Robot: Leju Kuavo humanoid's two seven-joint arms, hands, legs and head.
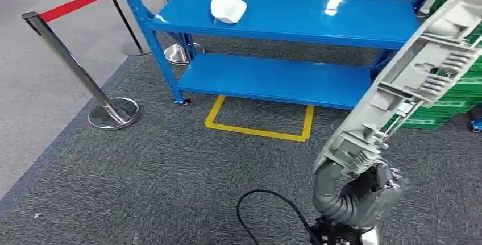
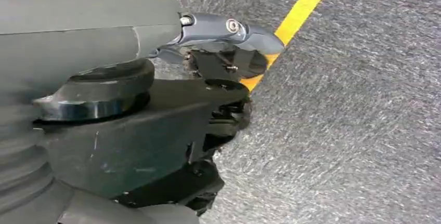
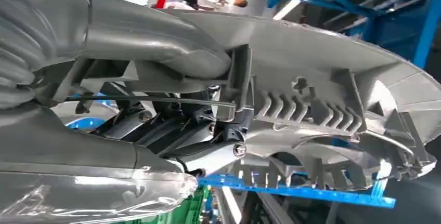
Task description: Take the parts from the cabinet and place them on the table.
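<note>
Currently a long grey ribbed plastic part is held by the right hand, whose fingers are wrapped round the part's lower end; in the right wrist view the thumb and fingers are seen clamped on its ribbed edge. The part rises slantwise up from the hand, its far end reaching beside the right end of the blue shelf rack. A white crumpled object lies on the rack's top shelf, towards its left end. A yellow floor marking is laid just in front of the rack. The left hand hangs over grey carpet and nothing is seen in it; whether its fingers are apart cannot be told. The carrying step appears to be in hand. No table is seen, so a turn towards it is probably called for next, with the long part kept free of the rack.
</note>
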